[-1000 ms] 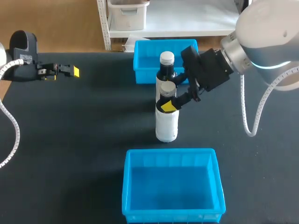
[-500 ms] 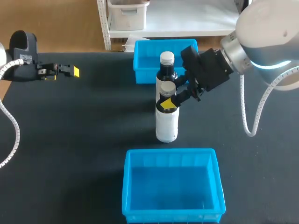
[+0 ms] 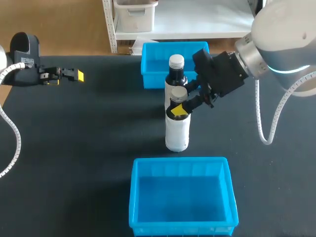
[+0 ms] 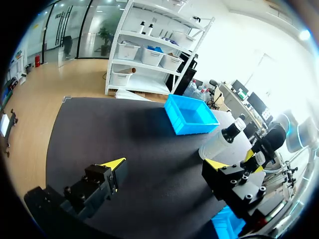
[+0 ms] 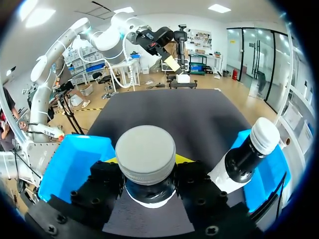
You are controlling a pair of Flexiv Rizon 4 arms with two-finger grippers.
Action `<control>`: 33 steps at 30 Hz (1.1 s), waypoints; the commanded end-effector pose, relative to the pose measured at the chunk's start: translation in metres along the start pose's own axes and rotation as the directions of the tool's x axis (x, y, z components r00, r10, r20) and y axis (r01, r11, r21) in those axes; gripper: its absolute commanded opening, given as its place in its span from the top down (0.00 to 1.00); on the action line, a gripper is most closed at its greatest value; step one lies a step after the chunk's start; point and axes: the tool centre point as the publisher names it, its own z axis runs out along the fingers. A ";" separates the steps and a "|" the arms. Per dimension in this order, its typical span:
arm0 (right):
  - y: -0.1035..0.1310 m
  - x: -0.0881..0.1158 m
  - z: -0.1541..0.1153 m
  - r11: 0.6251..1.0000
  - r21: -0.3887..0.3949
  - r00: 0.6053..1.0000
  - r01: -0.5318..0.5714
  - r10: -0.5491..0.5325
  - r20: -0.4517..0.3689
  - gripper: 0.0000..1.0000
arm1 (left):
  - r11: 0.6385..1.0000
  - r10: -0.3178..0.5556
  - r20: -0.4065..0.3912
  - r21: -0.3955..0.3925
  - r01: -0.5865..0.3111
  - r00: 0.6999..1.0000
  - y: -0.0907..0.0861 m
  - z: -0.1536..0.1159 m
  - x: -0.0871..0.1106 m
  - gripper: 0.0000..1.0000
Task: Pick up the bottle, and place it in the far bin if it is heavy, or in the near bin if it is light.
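Closed in place, the right gripper (image 3: 178,102) holds the white bottle (image 3: 177,131) clamped at its neck; lift, weighing and binning appear outstanding

Dark glass bottle (image 3: 176,76) blocks my straight path from the white plastic bottle (image 3: 177,133) to the far blue bin (image 3: 150,74); bare black tabletop (image 3: 98,128) lies open leftward.

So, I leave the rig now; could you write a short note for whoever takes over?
Right gripper: shut on the neck of the white plastic bottle with a grey cap, upright between the far blue plastic bin and the near blue plastic bin.
Left gripper: open, empty, at the table's left.
Dark bottle with a white cap: behind the white one.
Done: grasp. Left: lift, judge weight, place.
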 end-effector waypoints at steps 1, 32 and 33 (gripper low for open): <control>0.006 -0.001 -0.005 1.000 0.011 1.000 0.005 -0.005 0.003 1.00 | 1.000 0.000 0.000 0.000 0.000 1.000 0.000 0.000 0.000 0.00; -0.011 0.007 -0.129 0.991 0.131 0.998 0.033 -0.024 -0.064 1.00 | 1.000 0.000 0.000 0.000 0.000 1.000 0.000 0.000 0.000 0.00; -0.012 0.007 -0.133 0.990 0.134 0.998 0.033 -0.024 -0.065 1.00 | 1.000 0.000 0.000 0.000 0.000 1.000 0.000 0.000 0.000 0.00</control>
